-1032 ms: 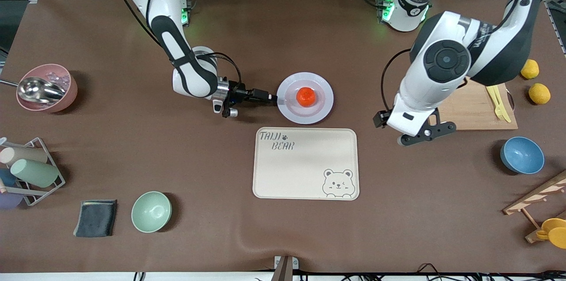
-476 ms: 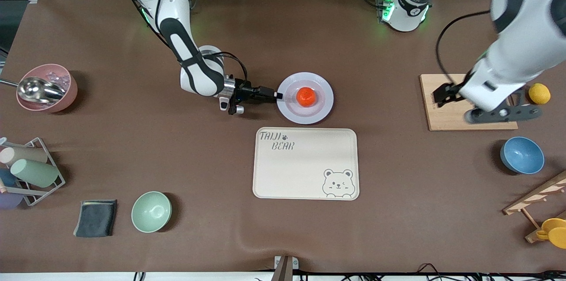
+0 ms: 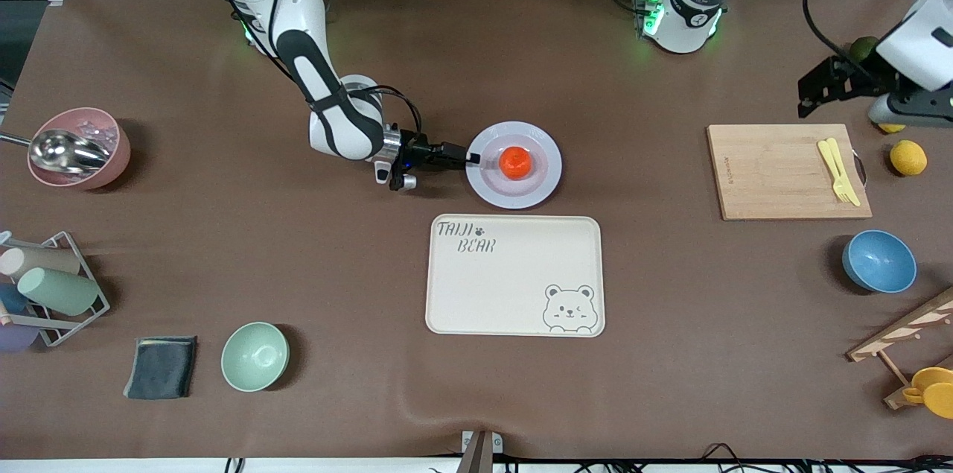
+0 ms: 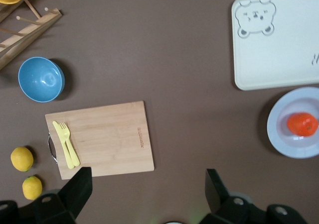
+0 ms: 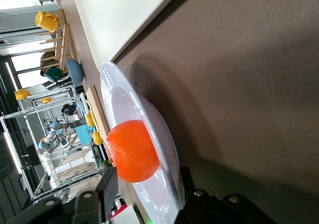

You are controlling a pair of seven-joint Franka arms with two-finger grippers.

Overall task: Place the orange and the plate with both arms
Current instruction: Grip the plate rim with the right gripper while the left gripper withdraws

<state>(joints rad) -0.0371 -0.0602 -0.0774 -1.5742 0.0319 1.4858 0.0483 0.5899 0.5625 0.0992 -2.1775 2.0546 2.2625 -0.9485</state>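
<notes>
table [image 3: 223, 86]: matte brown cloth fills the frame, with a slight wrinkle at bottom centre.
left arm: a second ago it hung at centre right, just beside the tray; now it has swung up to the upper right corner, leaving the cutting board uncovered. i judge its share of the work is done and it waits.
right arm: it has crept from centre left toward the plate, and its claw now meets the rim. that suggests a plate grasp is the step in hand.
tray [image 3: 514, 275]: cream rounded rectangle with a bear print, lower centre, bare; likely the goal.
cutting board [image 3: 782, 171]: pale flat wood, centre right, carrying a yellow plastic fork [image 3: 837, 171].
plate [image 3: 540, 186]: glossy white round disc with a wide rim and shallow well, centre frame, just above the tray.
bowls: blue bowl [image 3: 879, 261] at right, green bowl [image 3: 255, 356] at lower left, both smooth.
left gripper [image 4: 147, 194]: fingers spread wide, holding nothing, over the table's upper right corner.
right gripper [image 3: 469, 158]: fingers straddle the plate's rim, one left and one right in the right wrist view; whether they pinch it yet i cannot tell.
orange [image 3: 514, 162]: small, round, waxy red-orange, sitting in the plate's well.
</notes>
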